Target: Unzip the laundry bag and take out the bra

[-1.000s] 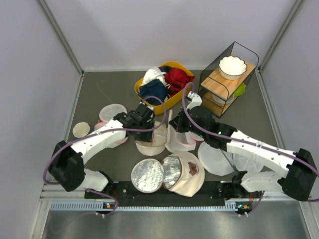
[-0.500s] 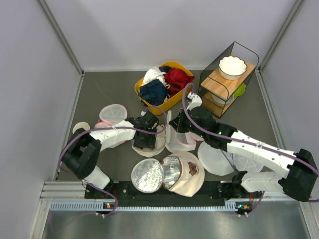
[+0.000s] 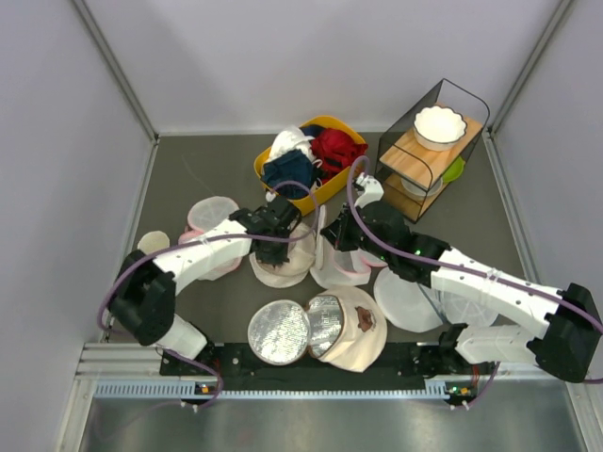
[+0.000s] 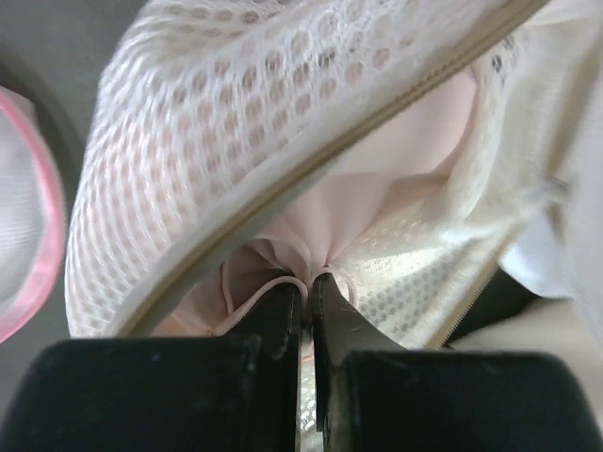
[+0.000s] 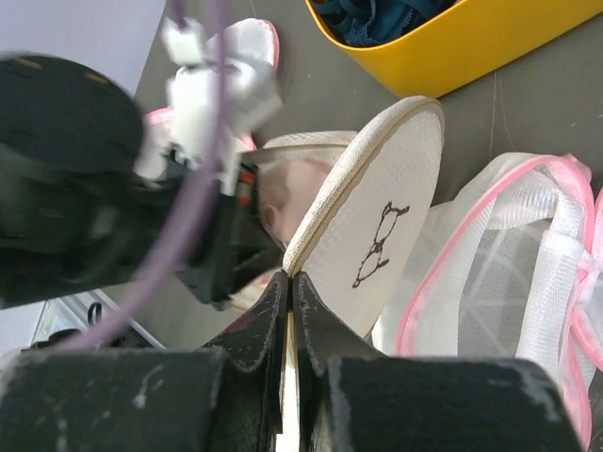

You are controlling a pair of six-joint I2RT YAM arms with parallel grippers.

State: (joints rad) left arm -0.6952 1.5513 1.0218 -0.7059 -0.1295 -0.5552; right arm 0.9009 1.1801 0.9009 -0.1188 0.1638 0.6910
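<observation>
Nearest the arm bases, on the near side of the laundry bag (image 3: pixel 273 271): two silvery mesh discs (image 3: pixel 279 331) and a cream pouch (image 3: pixel 363 325) lie flat on the worktop (image 3: pixel 207 169), apart from the bag and not part of this job.
Right of the laundry bag: a pink-trimmed mesh bag (image 5: pixel 509 245) lies just beside it, touching its raised flap; a flat white disc (image 3: pixel 407 299) lies further right.
Laundry bag itself: it sits mid-worktop between both claws, with its zip (image 4: pixel 311 169) parted and its mouth gaping.
Flap: the round face with the black glasses mark (image 5: pixel 379 243) stands tilted up on edge.
Right claw (image 5: pixel 289 275): its fingers are together, clamped on the flap's rim and holding it up.
Left claw (image 4: pixel 306 281): it is inside the mouth, its fingers pressed together on a gathered fold of the bra (image 4: pixel 377 179).
Bra: the pale pink cloth is inside the bag, seen through the opening and through the mesh; none of it shows outside.
Done, by my reading: the unzipping, at least enough for access; how far round the zip runs I cannot tell.
Left to do: the whole removal, drawing the bra out past the zip edge, where the cloth or a strap may snag.
Beyond the laundry bag: a yellow tub (image 3: pixel 332 191) of dark and red garments, then a wire rack (image 3: pixel 429 155) with a white bowl (image 3: pixel 440 125).
</observation>
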